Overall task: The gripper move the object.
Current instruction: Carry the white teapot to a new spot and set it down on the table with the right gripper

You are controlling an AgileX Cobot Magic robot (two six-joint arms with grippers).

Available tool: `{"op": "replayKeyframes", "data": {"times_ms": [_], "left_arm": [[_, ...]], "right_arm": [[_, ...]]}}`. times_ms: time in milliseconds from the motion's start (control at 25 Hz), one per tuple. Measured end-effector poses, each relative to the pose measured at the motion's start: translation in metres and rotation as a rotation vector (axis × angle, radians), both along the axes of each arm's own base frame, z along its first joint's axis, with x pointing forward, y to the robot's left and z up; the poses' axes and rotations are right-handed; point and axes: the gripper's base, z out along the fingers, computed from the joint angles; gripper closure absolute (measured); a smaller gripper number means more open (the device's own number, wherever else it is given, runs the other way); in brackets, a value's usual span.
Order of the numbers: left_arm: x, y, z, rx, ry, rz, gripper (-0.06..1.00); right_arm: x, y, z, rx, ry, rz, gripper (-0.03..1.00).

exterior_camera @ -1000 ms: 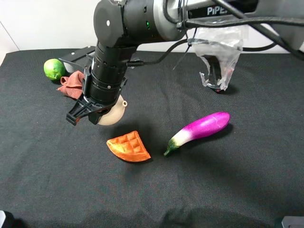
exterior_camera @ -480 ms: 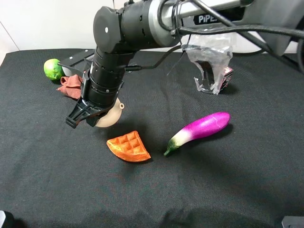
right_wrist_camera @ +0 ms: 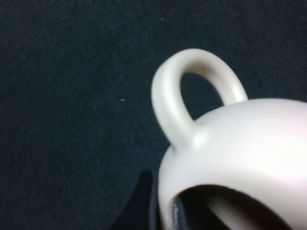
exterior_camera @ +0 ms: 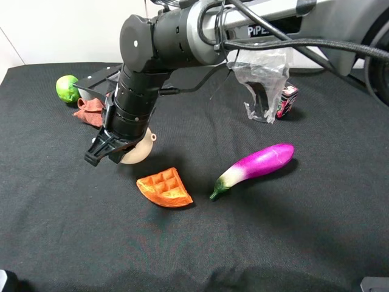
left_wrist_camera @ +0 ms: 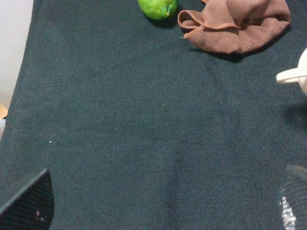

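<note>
Leftward and a touch away from the waffle wedge (exterior_camera: 164, 187) is where my right pincer (exterior_camera: 108, 153) holds the teapot (exterior_camera: 138, 152). The plastic wrap (exterior_camera: 261, 76) on my arm has swung leftward and uncovered a small pink box (exterior_camera: 287, 99).

From the high camera, the teapot is just past the waffle on its far-left side, half under my wrist, with only its cream belly and short spout showing. I cannot tell from there whether it touches the black cloth-covered table (exterior_camera: 304, 243). My right wrist camera shows what that view hides: the teapot (right_wrist_camera: 240, 143) fills the picture, loop handle standing up, and one black finger (right_wrist_camera: 141, 203) lies against the outside of the rim by the dark opening, so this pincer is pinching the teapot's wall.

My left pincer (left_wrist_camera: 160, 201) is spread wide with nothing between its tips. Its camera catches only the handle of the teapot (left_wrist_camera: 292, 76) at the edge, plus the lime (left_wrist_camera: 157, 7) and the crumpled brown cloth (left_wrist_camera: 235, 26) close together.

The high view places the cloth (exterior_camera: 91, 109) beyond the teapot from the waffle and the lime (exterior_camera: 68, 88) farther still. A purple eggplant (exterior_camera: 258, 165) lies just right of the waffle.
</note>
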Motion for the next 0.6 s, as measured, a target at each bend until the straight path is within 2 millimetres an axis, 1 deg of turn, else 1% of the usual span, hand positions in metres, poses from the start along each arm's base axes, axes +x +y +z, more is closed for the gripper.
{"op": "replayKeyframes", "data": {"times_ms": [240, 600], "left_arm": [[0.0, 0.0, 0.0, 0.0, 0.0, 0.0, -0.05], [0.0, 0.0, 0.0, 0.0, 0.0, 0.0, -0.05]], "right_arm": [[0.006, -0.002, -0.001, -0.024, -0.066, 0.003, 0.98], [0.013, -0.006, -0.002, -0.043, -0.103, 0.001, 0.98]]}}
